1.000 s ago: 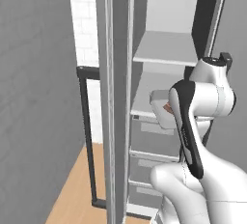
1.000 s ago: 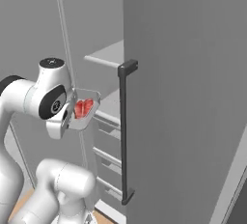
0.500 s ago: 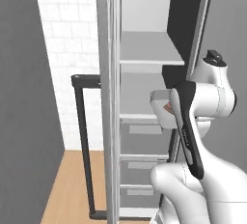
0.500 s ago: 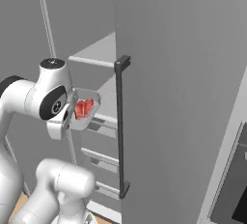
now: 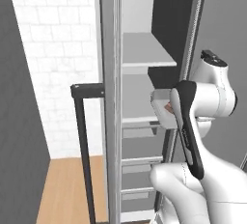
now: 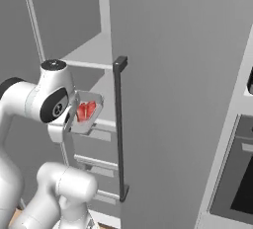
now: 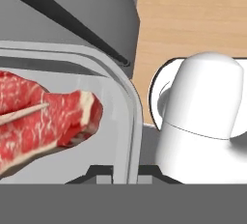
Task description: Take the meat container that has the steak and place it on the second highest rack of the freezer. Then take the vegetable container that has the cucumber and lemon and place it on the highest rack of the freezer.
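I see my gripper [image 7: 124, 172] pinching the rim of the clear plastic meat container [image 7: 126, 121]. Its finger tips are pressed tight on the edge, at the bottom of the hand view. Inside the container lies a red steak [image 7: 46, 121] with white lines of fat. It rests flat on the container's floor.

From the right base view, the container [image 6: 87, 112] is up in the air, held just in front of the open grey freezer [image 6: 94, 50]. The steak [image 6: 86, 110] shows red through the clear wall. The container is near the edge of a light grey shelf [image 6: 96, 50] but sits lower than it, and I cannot tell if it touches anything in the freezer. The tall grey freezer door [image 6: 188, 75] with its long black handle [image 6: 120, 124] stands just to the right of the container.

From the left base view, the container [image 5: 161, 109] peeks out beside my white arm, close to the shelves [image 5: 144, 54]. Another black handle [image 5: 82, 136] stands to the left, over a brown wooden floor [image 5: 62, 189]. A white brick wall [image 5: 53, 49] is behind it.
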Robot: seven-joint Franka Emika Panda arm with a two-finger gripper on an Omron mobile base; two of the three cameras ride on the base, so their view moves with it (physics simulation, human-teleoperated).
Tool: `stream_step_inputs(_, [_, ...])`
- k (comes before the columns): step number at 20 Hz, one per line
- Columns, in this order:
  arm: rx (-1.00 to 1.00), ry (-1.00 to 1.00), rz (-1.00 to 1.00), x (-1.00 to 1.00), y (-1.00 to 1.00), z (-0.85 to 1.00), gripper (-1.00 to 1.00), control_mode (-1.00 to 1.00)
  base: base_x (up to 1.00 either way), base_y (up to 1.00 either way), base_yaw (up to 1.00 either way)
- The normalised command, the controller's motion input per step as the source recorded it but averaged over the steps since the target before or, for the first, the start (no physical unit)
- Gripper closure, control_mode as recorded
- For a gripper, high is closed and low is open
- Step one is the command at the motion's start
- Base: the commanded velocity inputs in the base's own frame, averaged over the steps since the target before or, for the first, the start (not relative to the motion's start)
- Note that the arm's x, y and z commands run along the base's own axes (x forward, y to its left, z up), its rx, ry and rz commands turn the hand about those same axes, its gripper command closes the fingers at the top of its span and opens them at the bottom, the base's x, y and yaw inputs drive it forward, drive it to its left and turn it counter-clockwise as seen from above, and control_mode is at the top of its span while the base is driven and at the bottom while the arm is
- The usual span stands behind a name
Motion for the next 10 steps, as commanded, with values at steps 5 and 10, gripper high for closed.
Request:
stream_step_inputs(5, [0.00,0.00,0.00,0.00,0.00,0.00,1.00,1.00,0.72,0.15,-0.08])
stream_step_inputs(10, [0.00,0.00,0.00,0.00,0.00,0.00,1.00,1.00,0.48,0.44,-0.05])
